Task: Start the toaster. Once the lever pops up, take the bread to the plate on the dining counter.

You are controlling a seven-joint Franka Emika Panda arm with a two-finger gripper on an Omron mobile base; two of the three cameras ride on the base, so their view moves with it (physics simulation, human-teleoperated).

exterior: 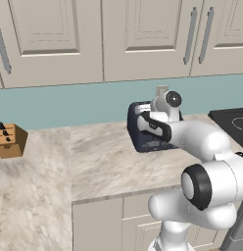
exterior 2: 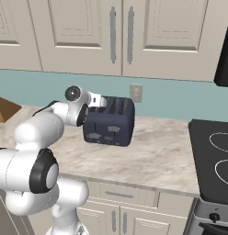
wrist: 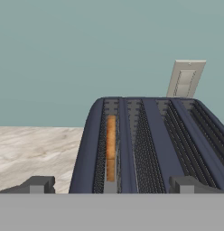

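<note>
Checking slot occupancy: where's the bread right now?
In the hand view, the bread stands on edge in the leftmost slot of the toaster, ahead of the open fingers.

From the left base camera, the white arm covers most of the boxy dark navy-blue toaster [exterior: 139, 128]. The thin golden-brown bread slice [wrist: 111, 146] sits deep in its slot, edge-on. The black stovetop [exterior 2: 216, 158] is cut off at the frame's right edge.
</note>
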